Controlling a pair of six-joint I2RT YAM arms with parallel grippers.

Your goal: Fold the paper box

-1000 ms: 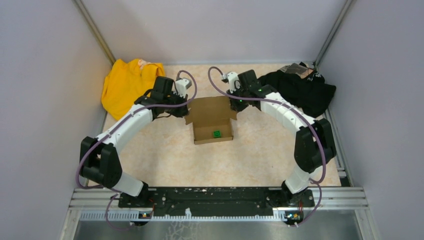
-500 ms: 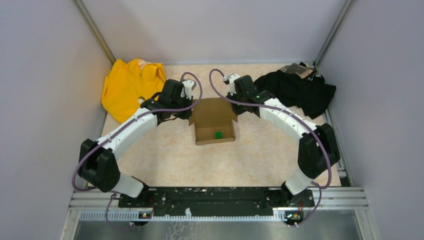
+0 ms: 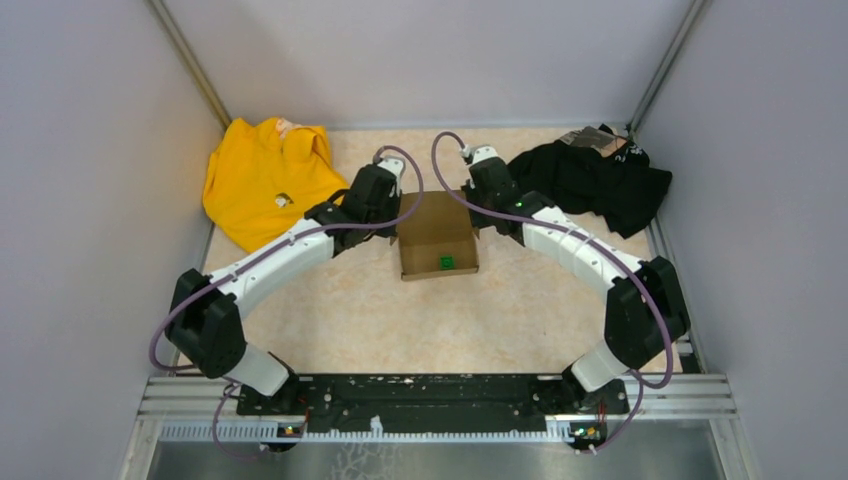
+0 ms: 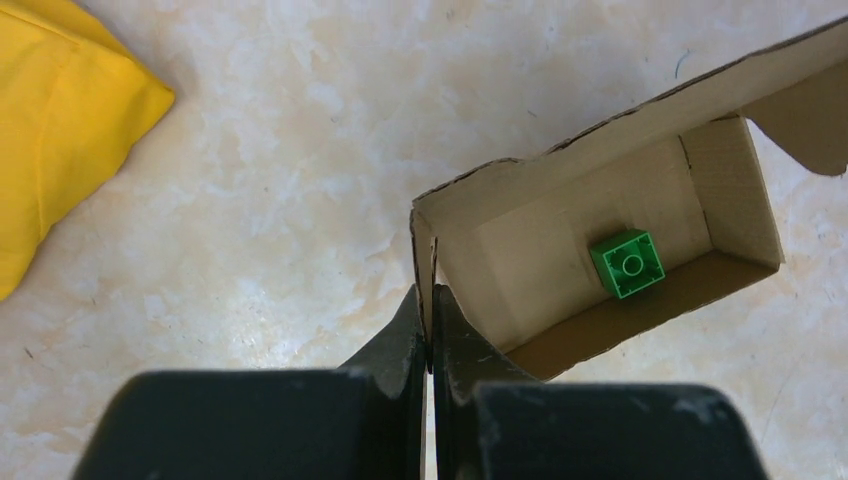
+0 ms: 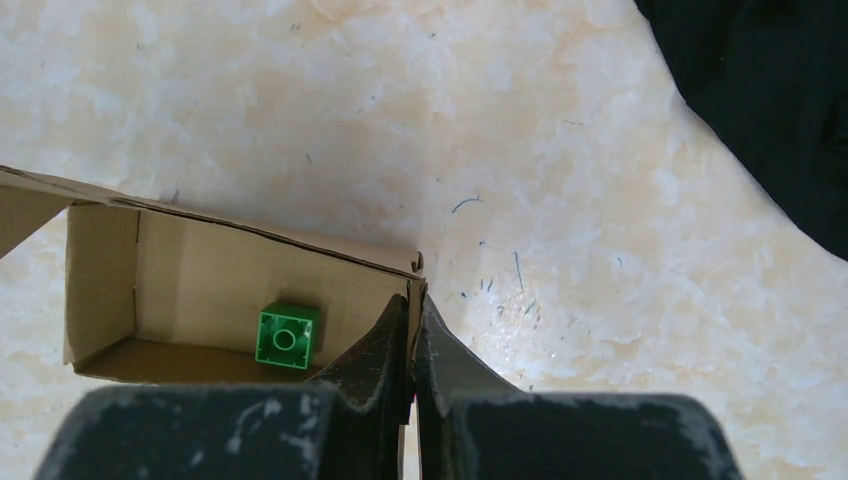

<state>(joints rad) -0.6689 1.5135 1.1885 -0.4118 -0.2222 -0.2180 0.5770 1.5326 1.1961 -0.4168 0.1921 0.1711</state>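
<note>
The paper box (image 3: 437,237) sits open-topped on the pale marbled surface (image 3: 400,310), just above the centre of the top view, between the two arms. Its flaps stand up at the far end. A small green cube (image 4: 626,264) lies inside on the box floor, near the wall closest to the bottom of the frame. The left gripper (image 4: 428,320) is clenched on the left side flap of the box's raised lid, with the cardboard pinched between its dark fingers. The right gripper (image 5: 412,320) is clenched on the right side flap of the lid. A yellow garment (image 3: 265,175) lies crumpled at the upper left of the top view. A black garment (image 3: 600,180) lies at the upper right. Both are apart from the box.
</note>
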